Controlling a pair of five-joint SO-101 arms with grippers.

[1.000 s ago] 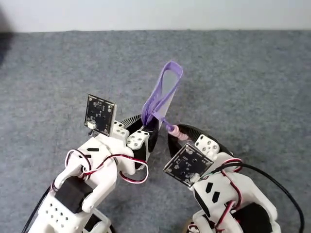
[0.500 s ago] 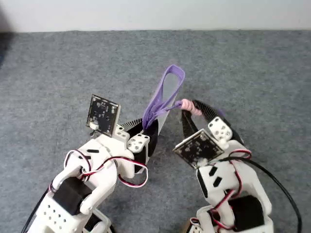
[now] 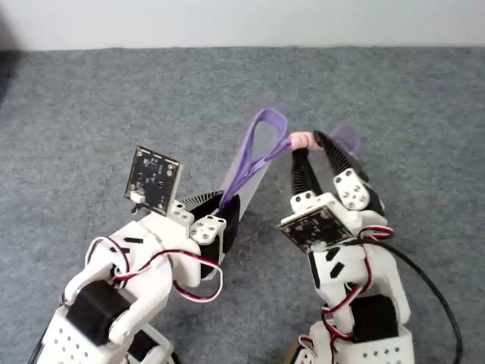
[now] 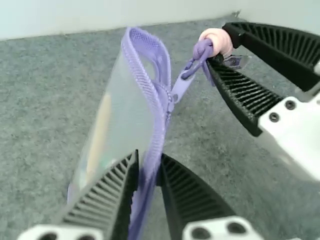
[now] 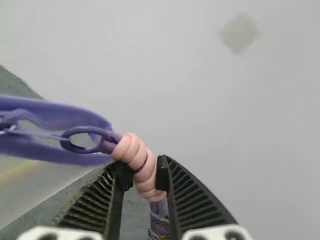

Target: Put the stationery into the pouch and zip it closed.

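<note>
pinching pouch and zip pull, one in each gripper

from the high view my two arms sit side by side over the grey table (image 3: 91, 106), with the pouch (image 3: 254, 155) standing edge-on between them, its purple zip tape gaping in a loop at the far end. my left gripper (image 3: 221, 206) is closed narrow on the near edge of the pouch. my right gripper (image 3: 307, 144) is nipped on the pink bead (image 3: 301, 140) of the zip pull, just beside that loop.

my left wrist view adds the pouch's (image 4: 125, 100) clear side, my left gripper (image 4: 147, 160) clamped on the zip edge, and the slider (image 4: 182, 82) strung toward the pink bead (image 4: 216, 39). through that clear side a pale yellowish shape (image 4: 100, 130) lies inside the pouch; i cannot tell what it is.

my right wrist view shows my right gripper (image 5: 140, 167) squeezing the pink bead (image 5: 136, 160) between its ribbed pads, the purple ring (image 5: 82, 140) of the pull hooked to it.
</note>
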